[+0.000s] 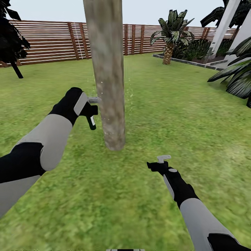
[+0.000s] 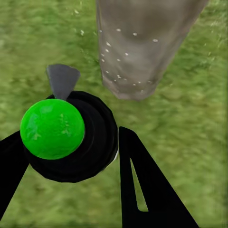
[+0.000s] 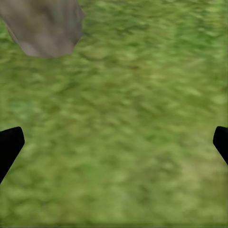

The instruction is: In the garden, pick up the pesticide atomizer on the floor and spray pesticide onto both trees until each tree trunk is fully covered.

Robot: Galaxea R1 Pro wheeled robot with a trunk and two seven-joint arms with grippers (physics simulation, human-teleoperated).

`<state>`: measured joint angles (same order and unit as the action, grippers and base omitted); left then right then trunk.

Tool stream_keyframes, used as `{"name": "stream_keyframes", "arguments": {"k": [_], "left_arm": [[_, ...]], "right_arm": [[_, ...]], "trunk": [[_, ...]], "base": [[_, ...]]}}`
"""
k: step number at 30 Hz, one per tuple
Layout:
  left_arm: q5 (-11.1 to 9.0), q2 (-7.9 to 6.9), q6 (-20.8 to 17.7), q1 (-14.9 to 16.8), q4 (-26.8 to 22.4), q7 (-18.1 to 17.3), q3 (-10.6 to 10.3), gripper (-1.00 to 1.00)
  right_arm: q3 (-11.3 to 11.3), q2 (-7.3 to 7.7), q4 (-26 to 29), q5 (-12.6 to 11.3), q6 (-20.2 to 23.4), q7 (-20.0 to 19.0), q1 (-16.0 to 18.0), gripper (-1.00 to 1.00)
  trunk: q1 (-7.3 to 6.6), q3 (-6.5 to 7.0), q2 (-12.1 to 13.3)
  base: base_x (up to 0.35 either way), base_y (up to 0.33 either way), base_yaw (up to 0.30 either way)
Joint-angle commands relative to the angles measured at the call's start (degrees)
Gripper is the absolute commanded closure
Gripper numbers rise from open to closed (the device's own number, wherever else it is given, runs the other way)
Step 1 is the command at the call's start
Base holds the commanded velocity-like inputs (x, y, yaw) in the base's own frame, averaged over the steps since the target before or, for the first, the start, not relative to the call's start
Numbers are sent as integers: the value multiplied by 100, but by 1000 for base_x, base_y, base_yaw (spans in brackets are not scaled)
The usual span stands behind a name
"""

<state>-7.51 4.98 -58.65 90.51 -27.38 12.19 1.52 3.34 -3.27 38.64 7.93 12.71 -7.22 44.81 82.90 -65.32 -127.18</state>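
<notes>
Green lawn [image 1: 104,209] runs under us from the foreground out to a brown slatted fence [image 1: 45,42]. Nearest, our right gripper [image 1: 161,163] hangs low over the grass with nothing in it; in the right wrist view its two dark fingertips [image 3: 9,145] sit at opposite edges, so we read it as spread wide. A little further on, our left gripper [image 1: 91,106] is raised just beside the tree trunk [image 1: 106,69] and holds the pesticide atomizer [image 1: 91,120]; in the left wrist view we see the sprayer's round black body with a green ball on top [image 2: 52,128] and a grey nozzle [image 2: 61,78] aimed toward the base of the trunk [image 2: 142,47], with black fingers closed at either side of it. Pale flecks dot the bark and drift in the air beside it, so we judge spraying of this first trunk is under way. Coverage looks partial to us, and we cannot see the far side. Next we would sweep the nozzle up and down and work round the trunk, then drive on to the second tree. Beyond stand a short palm [image 1: 170,33] and white posts [image 1: 225,24]
</notes>
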Motion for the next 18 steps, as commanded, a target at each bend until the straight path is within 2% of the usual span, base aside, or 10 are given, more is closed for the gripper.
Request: {"name": "stream_keyframes", "arguments": {"k": [1, 8, 18], "left_arm": [[-60, 6, -15, -1, -10, 57, 15, 100], [-56, 12, -15, -7, -5, 63, 12, 100], [-48, 3, -15, -7, -13, 65, 15, 100]], "right_arm": [[35, -7, 12, 59, 30, -46, 1, -100], [35, -7, 12, 59, 30, -50, 1, -100], [35, -7, 12, 59, 30, -48, 3, -100]], "trunk": [[-2, -4, -2], [-2, -4, -2], [-2, -4, -2]], "base": [[-123, -91, 0], [-148, -223, 0], [-34, -268, 0]]}}
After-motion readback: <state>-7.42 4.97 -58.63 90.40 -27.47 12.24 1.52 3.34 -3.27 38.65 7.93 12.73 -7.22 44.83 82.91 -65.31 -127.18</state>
